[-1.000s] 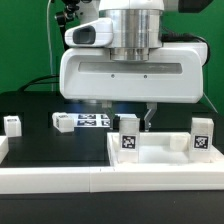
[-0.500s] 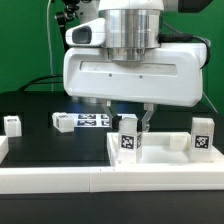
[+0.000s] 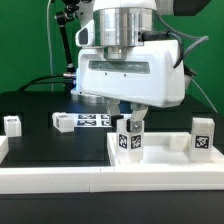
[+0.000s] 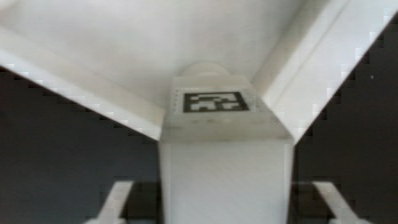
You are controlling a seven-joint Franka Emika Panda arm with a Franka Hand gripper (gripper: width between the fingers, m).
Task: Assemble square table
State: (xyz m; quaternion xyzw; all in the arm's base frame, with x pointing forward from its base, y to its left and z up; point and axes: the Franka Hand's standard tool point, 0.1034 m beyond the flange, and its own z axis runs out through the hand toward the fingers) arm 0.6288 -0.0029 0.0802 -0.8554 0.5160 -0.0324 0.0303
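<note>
Tool [image 3: 131,121] clamps narrowly on an upright white leg [image 3: 127,142], which stands inside one corner of the tabletop [image 3: 165,158].

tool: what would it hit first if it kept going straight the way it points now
The tool would first meet the leg it grips, standing in the tabletop corner; depth beyond is unclear.

The arm [image 3: 122,28] hangs straight down from above. Its broad white hand housing [image 3: 128,72] is turned askew, with the end toward the exterior view's right sitting lower. The end effector [image 3: 131,122] points downward, and its two fingers [image 4: 118,201] are partway closed, clamping a white leg [image 3: 127,141] between them.
</note>
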